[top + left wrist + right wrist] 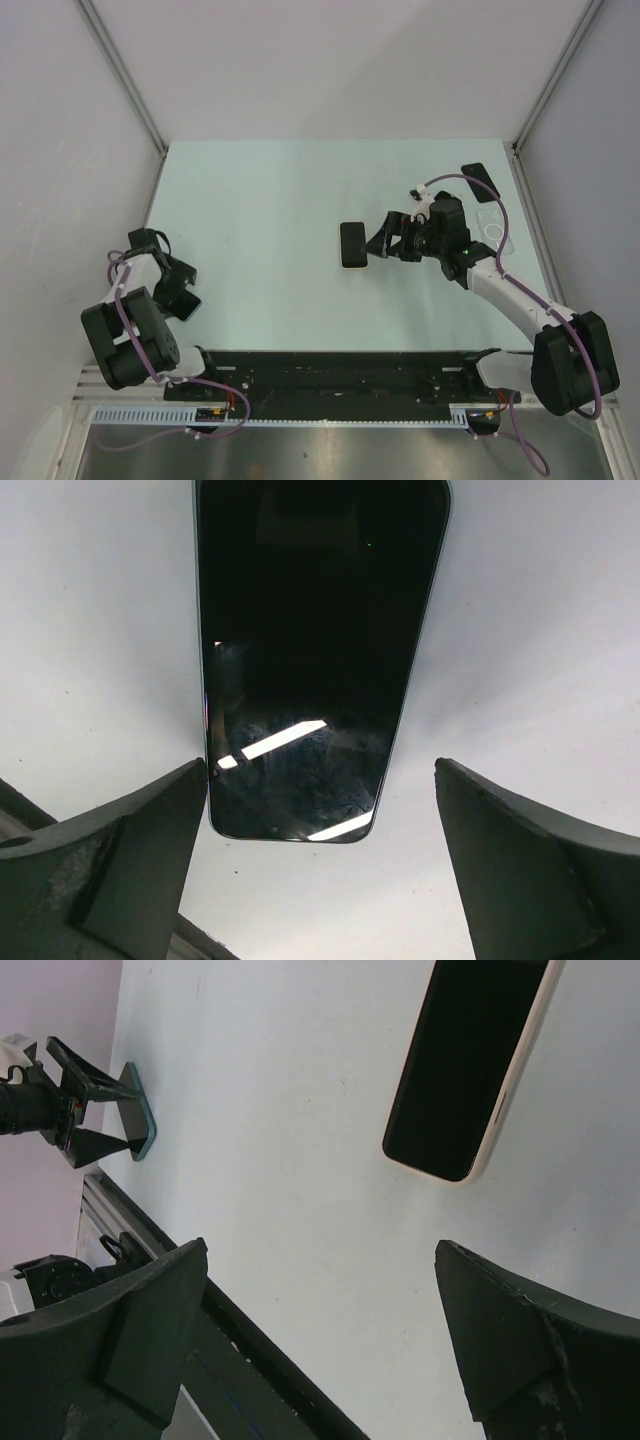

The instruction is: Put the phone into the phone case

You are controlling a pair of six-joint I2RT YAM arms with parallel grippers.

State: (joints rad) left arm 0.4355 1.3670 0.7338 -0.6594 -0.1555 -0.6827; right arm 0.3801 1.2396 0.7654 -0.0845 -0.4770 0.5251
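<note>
Pale tabletop (260, 200) bears phone (352, 245) screen-up, long axis near-to-far, beside right gripper (379, 243), spread wide.

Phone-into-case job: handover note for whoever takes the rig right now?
Left tool: open, empty, a teal-edged phone lying screen up at its fingertips.
Right tool: open, empty, facing a pale-edged phone mid-table.
Clear case: empty, near the right edge. A dark slab lies beyond it; phone or case, cannot tell.
Done: nothing gripped, no phone in the clear case.
Left: grasp a phone, carry it to the case, press it in.
</note>
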